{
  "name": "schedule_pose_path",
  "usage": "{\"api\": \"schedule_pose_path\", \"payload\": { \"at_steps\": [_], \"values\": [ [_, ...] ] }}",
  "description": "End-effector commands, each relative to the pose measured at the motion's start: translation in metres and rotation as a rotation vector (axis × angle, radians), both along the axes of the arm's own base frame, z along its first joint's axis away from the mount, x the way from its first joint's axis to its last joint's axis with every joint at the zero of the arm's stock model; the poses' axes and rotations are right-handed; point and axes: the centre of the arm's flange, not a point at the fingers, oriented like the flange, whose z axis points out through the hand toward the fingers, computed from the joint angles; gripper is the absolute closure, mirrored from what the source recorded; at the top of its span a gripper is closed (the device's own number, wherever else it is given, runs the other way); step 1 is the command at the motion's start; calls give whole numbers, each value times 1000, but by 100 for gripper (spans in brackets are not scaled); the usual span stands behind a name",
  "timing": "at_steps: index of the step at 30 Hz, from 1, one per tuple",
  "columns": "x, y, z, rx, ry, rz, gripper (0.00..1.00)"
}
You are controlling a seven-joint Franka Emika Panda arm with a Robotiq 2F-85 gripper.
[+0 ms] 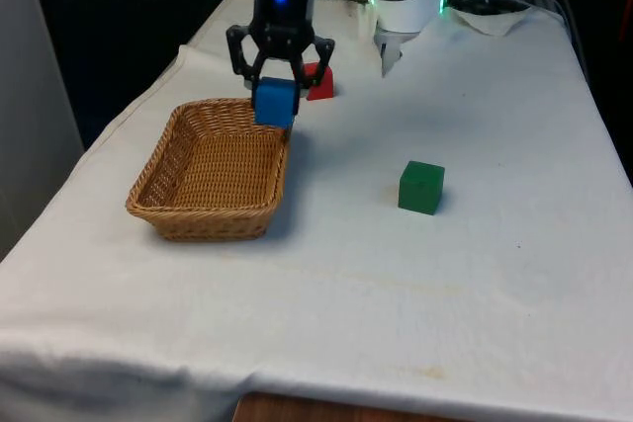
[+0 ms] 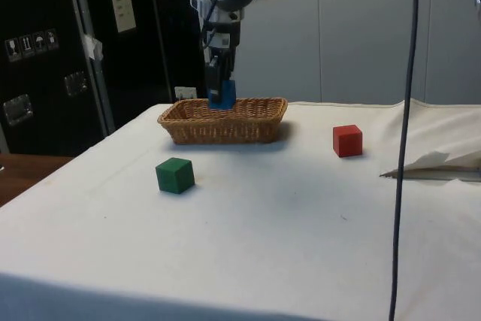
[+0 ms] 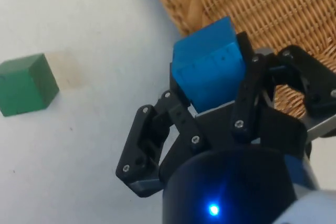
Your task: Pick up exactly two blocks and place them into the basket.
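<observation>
Front view: hand (image 1: 276, 96) clamps a blue block (image 1: 275, 102) above the wicker basket's (image 1: 168, 150) rim.

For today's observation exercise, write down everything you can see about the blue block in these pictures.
The blue block is a plain, smooth-faced cube of solid blue, with sharp edges and a few small dark specks on one face. It is held off the table by the black gripper, whose fingers press on opposite faces. It hangs slightly tilted, over the rim of the wicker basket at the basket's far corner on the front view's right. Nothing but the fingers touches it; it is not yet inside the basket.
</observation>
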Motion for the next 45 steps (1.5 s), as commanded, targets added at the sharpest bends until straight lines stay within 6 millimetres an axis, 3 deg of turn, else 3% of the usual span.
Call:
{"api": "schedule_pose_path", "payload": {
  "at_steps": [1,10,17,25,32,40,44,45],
  "values": [
    [3,-2,2,12,-4,4,98],
    [13,-22,2,-2,-10,-9,98],
    [34,-34,-4,7,-18,-15,98],
    [57,-44,-18,26,-27,-19,98],
    [83,-53,-43,19,-41,-16,98],
    [85,-61,-50,13,-43,-19,97],
    [85,-62,-51,6,-41,-23,63],
    [85,-61,-50,14,-41,-21,63]
  ]
}}
